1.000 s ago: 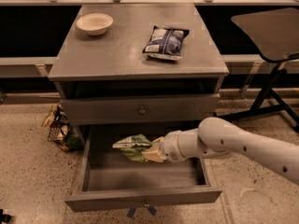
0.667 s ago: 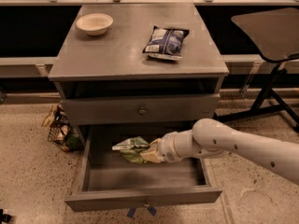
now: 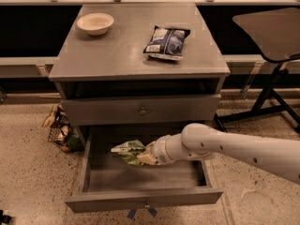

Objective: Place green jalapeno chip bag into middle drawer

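Note:
The green jalapeno chip bag (image 3: 126, 152) is held over the inside of the open middle drawer (image 3: 143, 198), a grey box pulled out at the bottom of the cabinet, with blue tape bits under its front edge. My gripper (image 3: 143, 156) reaches in from the right on a white arm and is opening around the bag's right end. The bag hangs a little above the drawer floor, toward the left half.
A grey cabinet top (image 3: 108, 55) carries a white bowl (image 3: 95, 23) at the back left and a dark blue-and-white chip bag (image 3: 167, 42) at the right. A shut knobbed drawer front (image 3: 140, 110) sits above. A wire basket (image 3: 60, 130) stands left; a stand (image 3: 272, 97) right.
My gripper and the green bag have moved slightly left and a little lower over the open drawer. Nothing else has moved.

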`<state>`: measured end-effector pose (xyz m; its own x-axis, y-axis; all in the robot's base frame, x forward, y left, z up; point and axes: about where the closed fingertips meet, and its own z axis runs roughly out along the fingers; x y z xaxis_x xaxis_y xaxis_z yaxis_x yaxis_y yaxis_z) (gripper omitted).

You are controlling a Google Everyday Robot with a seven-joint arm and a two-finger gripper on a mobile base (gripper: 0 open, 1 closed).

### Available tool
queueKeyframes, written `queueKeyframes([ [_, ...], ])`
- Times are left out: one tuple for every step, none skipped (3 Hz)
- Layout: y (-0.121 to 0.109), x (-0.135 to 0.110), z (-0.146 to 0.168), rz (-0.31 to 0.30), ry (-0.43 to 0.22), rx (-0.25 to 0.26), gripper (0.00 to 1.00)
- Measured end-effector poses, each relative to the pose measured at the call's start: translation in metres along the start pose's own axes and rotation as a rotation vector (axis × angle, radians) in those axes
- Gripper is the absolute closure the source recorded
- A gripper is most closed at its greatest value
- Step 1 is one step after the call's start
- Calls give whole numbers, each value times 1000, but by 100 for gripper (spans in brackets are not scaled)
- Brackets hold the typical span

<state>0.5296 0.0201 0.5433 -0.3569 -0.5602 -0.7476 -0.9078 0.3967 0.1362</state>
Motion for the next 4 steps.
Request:
queueKeyframes([
  [-9,-3,14,6,2,21,36],
  [-13,-4,13,36,6,67,4],
  [-11,-3,-8,63,8,114,0],
  [7,-3,-46,104,-22,166,18],
])
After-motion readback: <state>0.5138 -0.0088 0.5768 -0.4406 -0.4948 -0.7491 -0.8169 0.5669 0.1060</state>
